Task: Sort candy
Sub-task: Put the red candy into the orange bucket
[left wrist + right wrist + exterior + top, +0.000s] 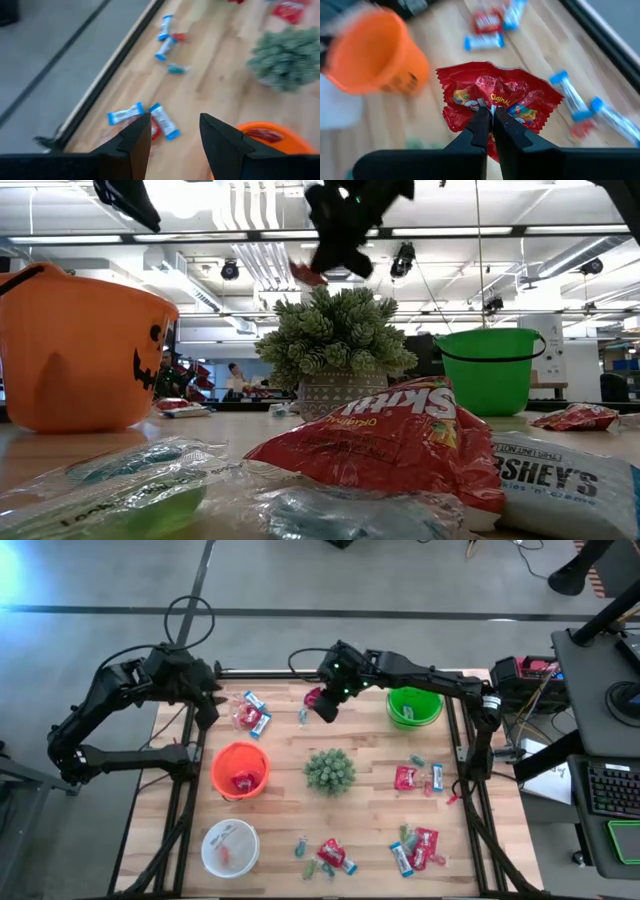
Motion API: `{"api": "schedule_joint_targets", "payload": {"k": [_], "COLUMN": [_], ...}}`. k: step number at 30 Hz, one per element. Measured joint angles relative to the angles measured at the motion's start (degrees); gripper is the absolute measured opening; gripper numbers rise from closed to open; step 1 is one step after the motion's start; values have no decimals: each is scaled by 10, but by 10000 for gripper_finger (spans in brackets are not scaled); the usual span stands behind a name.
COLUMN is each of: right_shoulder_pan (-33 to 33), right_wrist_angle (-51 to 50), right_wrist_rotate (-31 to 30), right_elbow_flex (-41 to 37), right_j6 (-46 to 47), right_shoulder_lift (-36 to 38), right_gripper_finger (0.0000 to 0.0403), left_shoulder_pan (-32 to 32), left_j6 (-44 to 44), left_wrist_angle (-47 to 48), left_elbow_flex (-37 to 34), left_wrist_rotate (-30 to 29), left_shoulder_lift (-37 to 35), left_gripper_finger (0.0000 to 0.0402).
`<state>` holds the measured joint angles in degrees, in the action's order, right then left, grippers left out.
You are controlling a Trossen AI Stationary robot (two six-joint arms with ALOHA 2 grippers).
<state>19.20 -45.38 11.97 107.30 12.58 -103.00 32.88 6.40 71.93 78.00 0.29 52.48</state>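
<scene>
While pinched by right fingers (490, 117) | red packet (497, 97) aloft | left fingers (175, 132) parted, empty

We count three bowls: one orange bowl (240, 769), one green bowl (414, 706), one white bowl (230, 846). One spiky plant (330, 771) mid-table. Two arms, two grippers: left gripper (207, 705), right gripper (325, 703). Candy on the wood sits in five loose groups: far-left cluster (251, 713), far-middle cluster, right-side cluster (418, 777), near-middle cluster (325, 855), near-right cluster (417, 848). Plus one red packet (495, 102) held in the air. Exact piece count per group we can't tell.
</scene>
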Motion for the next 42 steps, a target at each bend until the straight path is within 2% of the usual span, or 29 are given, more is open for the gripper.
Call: {"api": "schedule_joint_targets", "payload": {"k": [7, 17, 28, 42], "right_shoulder_pan": [-35, -75, -88, -88], "right_wrist_angle": [44, 40, 118, 116], "right_wrist_rotate": [0, 0, -6, -30], "right_elbow_flex": [107, 278, 274, 274], "right_j6": [5, 10, 41, 41], "right_shoulder_lift": [-48, -168, -177, -179], "right_gripper_finger": [12, 12, 9, 9], "left_shoulder_pan": [0, 0, -1, -1], "left_j6": [-9, -14, -10, -3], "left_wrist_angle": [-39, -67, -68, -93], "left_elbow_flex": [0, 0, 0, 0], "left_wrist_rotate": [86, 196, 230, 269], "left_shoulder_lift": [0, 1, 19, 57], "left_gripper_finger": [152, 159, 158, 158]}}
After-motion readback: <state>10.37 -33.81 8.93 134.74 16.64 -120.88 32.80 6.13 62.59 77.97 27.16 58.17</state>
